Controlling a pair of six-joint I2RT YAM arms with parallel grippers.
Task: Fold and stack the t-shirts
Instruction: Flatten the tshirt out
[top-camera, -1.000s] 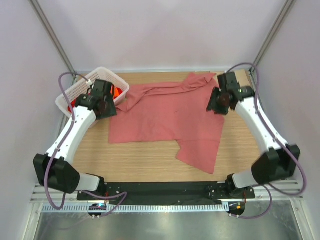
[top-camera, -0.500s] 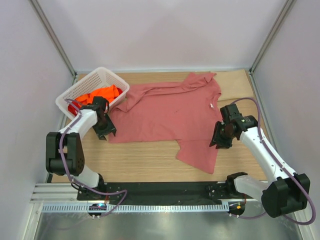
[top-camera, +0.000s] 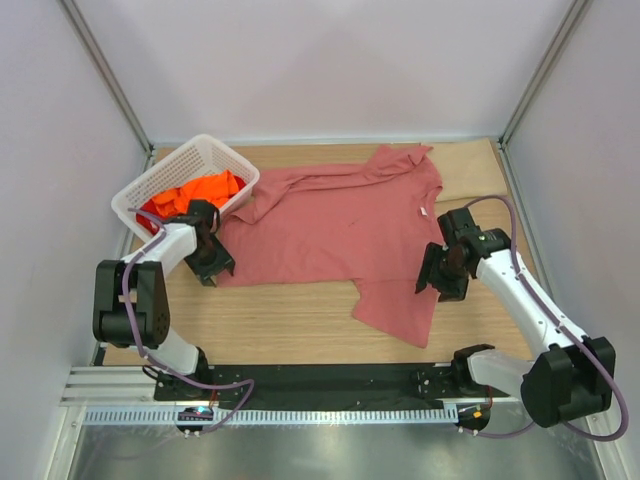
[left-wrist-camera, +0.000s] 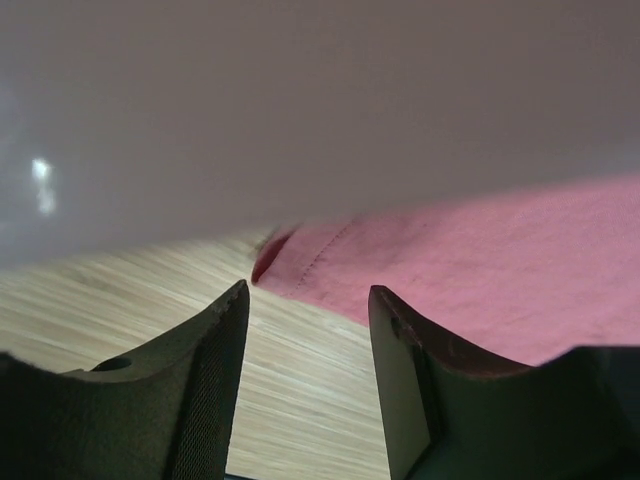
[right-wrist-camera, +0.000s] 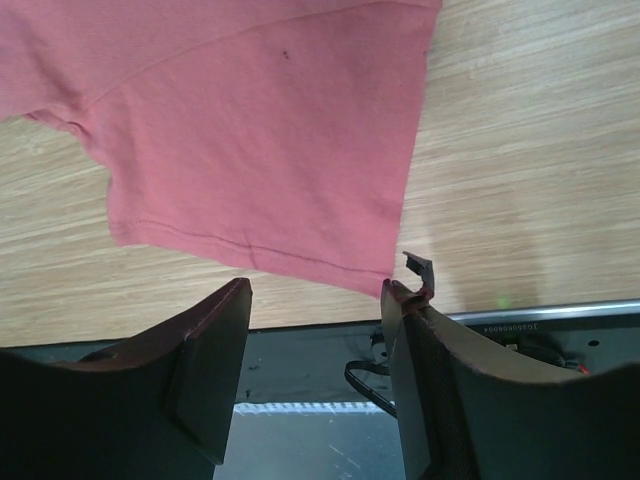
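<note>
Left pincer (left-wrist-camera: 307, 297) and right pincer (right-wrist-camera: 317, 290) both gape empty, the dusty salmon-pink cotton t-shirt (top-camera: 330, 225) lying with a corner just ahead of my left tips and a hem ahead of my right, so I should pinch both edges low and evenly.

The left arm (top-camera: 160, 250) is folded back tight above its base. The left gripper (top-camera: 208, 258) sits low, jaws apart and empty. The right arm (top-camera: 520, 295) bends inward. The right gripper (top-camera: 440, 275) points down, jaws apart and empty.
</note>
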